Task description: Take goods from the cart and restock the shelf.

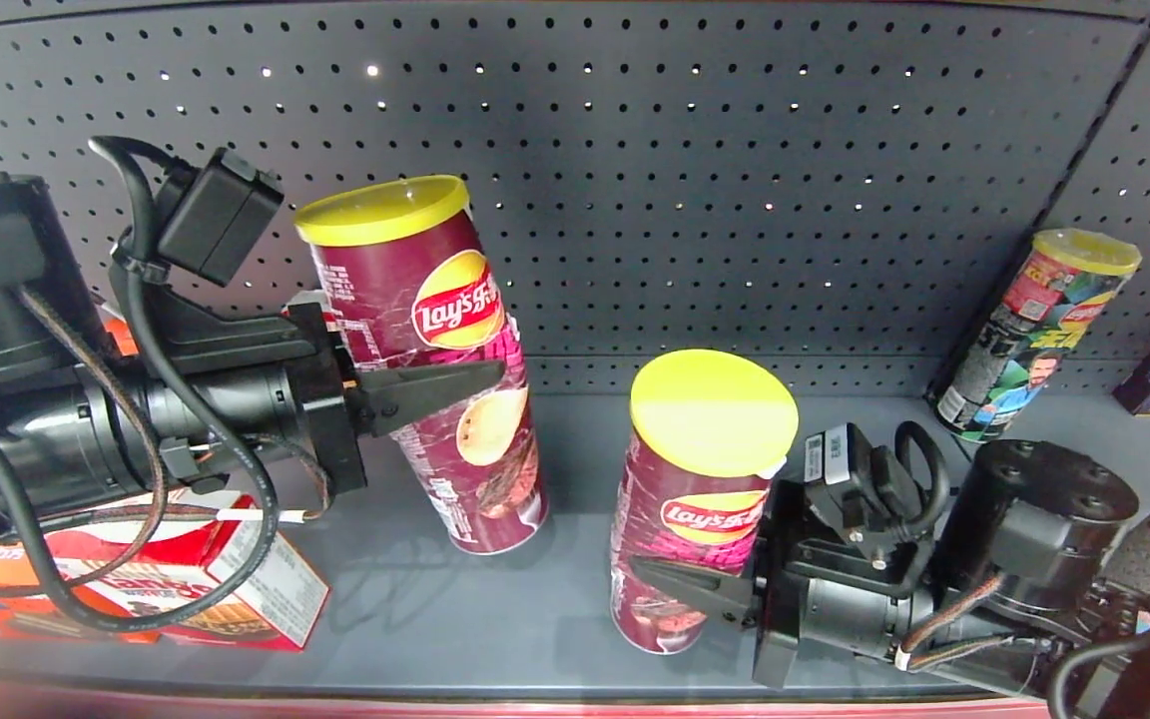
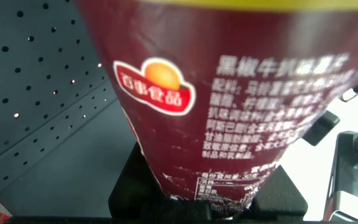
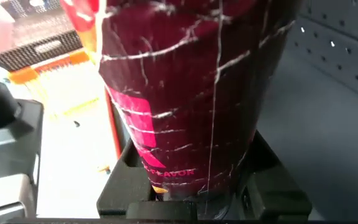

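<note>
Maroon chip can w/ yellow lid point(image 1: 435, 300) was pinched mid-body btwn the left gripper's point(image 1: 465, 389) fingers, tilted, its base just past the fingertips at the grey shelf point(image 1: 555, 599); contact unclear. 2nd matching can point(image 1: 705, 499) stood upright near the shelf's front edge, clamped low btwn the right gripper's point(image 1: 665, 584) fingers. Red boxes point(image 1: 236, 589) lay under the left wrist, behind its fingers. Multicolour can point(image 1: 1034, 330) stood by the pegboard point(image 1: 685, 150), well behind the right fingers.
</note>
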